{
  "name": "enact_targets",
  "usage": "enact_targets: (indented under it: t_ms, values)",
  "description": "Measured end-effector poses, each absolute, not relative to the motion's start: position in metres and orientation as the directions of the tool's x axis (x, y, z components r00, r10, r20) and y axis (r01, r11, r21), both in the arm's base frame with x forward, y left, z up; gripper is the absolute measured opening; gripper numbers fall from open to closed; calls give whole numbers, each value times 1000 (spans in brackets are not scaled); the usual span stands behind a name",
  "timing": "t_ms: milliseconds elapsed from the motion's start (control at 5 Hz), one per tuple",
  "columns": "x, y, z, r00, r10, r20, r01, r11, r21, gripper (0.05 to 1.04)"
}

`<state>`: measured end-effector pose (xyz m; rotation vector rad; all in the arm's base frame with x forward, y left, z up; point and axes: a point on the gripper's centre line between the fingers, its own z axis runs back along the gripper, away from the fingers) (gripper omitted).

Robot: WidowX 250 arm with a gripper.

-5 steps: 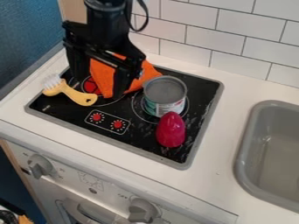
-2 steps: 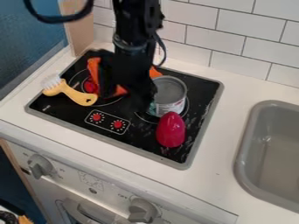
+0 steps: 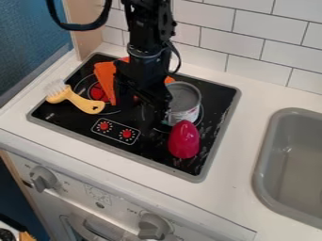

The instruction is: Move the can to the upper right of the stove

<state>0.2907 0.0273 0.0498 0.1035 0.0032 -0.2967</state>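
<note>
Though upright, can (image 3: 183, 104) partly behind claw (image 3: 146, 102).

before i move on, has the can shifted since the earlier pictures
No. Judged against the right edge of the stove, the can sits in the same place, with no visible shift either way.

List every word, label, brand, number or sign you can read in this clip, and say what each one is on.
No text is clear enough to quote.
Can: print on its side, too blurred.
Stove: small pale mark near one corner, too small.
Front panel: faint marks, too small.
</note>
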Motion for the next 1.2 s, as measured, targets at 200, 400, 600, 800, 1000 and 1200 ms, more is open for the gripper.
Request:
enact_targets:
  t_ms: [200, 400, 600, 800, 1000, 1200]
  values:
    - [301, 27, 51, 953, -302, 4, 301, 948, 103, 1007]
    - [307, 18, 48, 947, -320, 6, 318, 943, 99, 1007]
    - [321, 8, 47, 936, -352, 20, 349, 933, 91, 1007]
    - [334, -2, 46, 928, -371, 36, 368, 927, 76, 1007]
    - [348, -14, 48, 916, -399, 49, 395, 916, 75, 1007]
    - [359, -24, 50, 917, -395, 61, 391, 918, 71, 1007]
